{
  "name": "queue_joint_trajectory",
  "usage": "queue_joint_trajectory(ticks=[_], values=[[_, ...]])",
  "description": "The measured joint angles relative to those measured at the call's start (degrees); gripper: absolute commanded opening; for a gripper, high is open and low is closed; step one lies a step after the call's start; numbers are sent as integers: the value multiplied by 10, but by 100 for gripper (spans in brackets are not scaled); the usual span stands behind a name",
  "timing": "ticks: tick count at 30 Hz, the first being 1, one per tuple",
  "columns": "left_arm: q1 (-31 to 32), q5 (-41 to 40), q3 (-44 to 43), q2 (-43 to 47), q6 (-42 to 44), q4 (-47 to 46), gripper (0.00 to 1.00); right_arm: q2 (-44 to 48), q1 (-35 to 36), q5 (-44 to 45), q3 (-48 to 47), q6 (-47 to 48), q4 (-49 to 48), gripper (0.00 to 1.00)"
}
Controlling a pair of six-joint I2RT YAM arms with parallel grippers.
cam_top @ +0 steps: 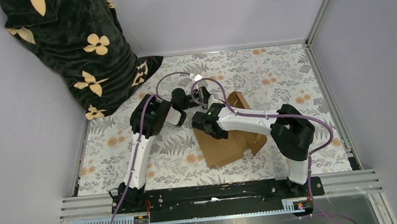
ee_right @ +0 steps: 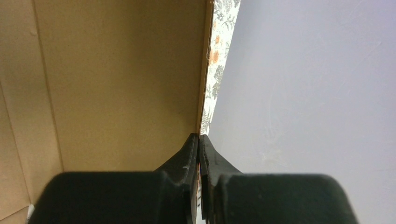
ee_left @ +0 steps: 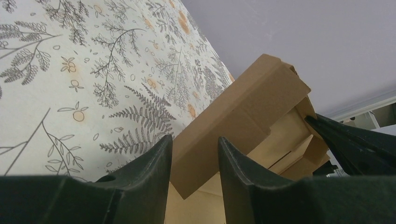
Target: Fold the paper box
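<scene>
Right claw (ee_right: 199, 140) pinching paper box (ee_right: 116, 70) edge

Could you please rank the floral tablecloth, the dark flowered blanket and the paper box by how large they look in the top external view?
1. floral tablecloth
2. dark flowered blanket
3. paper box

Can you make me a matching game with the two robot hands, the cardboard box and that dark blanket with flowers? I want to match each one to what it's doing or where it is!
Things:
1. left gripper
2. right gripper
3. paper box
4. dark flowered blanket

States or places:
A. bunched in the far left corner
B. pinched shut on a thin cardboard edge
C. partly folded, lying between the two arms
D. fingers apart, one on each side of a cardboard flap

Pairs: 1-D, 2-B, 3-C, 4-A
</scene>
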State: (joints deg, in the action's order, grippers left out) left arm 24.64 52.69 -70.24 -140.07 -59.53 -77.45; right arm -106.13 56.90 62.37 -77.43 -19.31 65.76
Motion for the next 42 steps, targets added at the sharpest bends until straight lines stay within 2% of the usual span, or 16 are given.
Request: queue_joint_trajectory(ticks=[19,42], values=[[-11,15,33,0,-10,-57,49,-85,44,62,-49,-114,131,6],[-19,29,45,7,1,-59,50,-131,72,77,-70,-158,182,6]])
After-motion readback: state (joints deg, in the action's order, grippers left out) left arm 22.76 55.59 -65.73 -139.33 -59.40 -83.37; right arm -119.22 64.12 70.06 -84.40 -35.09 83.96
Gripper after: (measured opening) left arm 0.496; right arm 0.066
